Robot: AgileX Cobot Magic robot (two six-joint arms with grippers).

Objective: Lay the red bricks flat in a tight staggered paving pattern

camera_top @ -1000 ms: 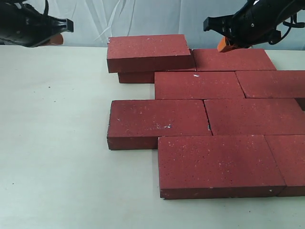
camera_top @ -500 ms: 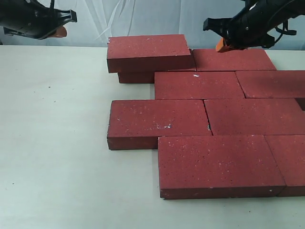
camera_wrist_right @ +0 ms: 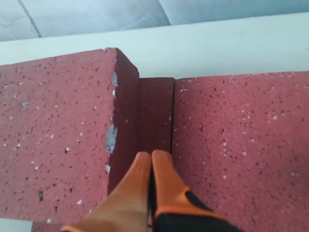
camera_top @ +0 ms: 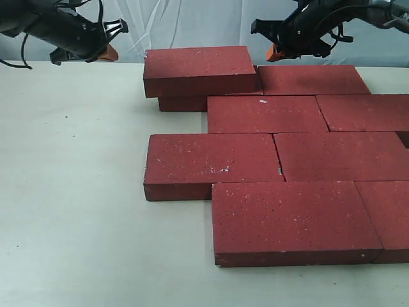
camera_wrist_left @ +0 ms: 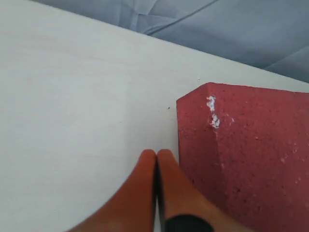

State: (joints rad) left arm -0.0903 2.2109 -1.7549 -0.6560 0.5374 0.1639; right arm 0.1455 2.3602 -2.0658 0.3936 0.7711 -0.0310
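Your left claw, clenched empty, sits just beside the left end of the stacked brick; your right claw, also clenched, hovers at its right end. The other red bricks lie flat on the desk; next, probably push this one off its neighbour.

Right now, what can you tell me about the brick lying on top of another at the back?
The raised brick is a dark-red rectangular slab, rough and matte with white specks and pale chips along one corner edge. It lies flat on a lower brick. The shut left gripper and right gripper hover by its ends, apparently not touching.
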